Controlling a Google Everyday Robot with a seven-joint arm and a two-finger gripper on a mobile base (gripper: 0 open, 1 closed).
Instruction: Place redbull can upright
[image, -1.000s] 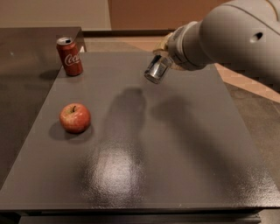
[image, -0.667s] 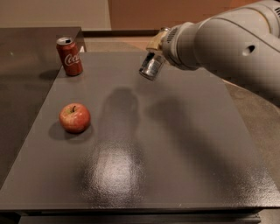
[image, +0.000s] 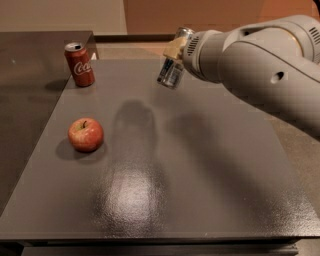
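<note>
Arm reaches in over the table (image: 200, 175) — pincer (image: 176, 51) clasps the redbull can (image: 171, 75), tilted, in mid-air.

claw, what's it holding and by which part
The claw holds the redbull can around its upper half, tilted in the air above the table.

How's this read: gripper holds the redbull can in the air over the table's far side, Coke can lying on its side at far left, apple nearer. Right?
No: the camera view shows the Coke can standing upright. The gripper does hold the redbull can over the table, apple nearer.
</note>
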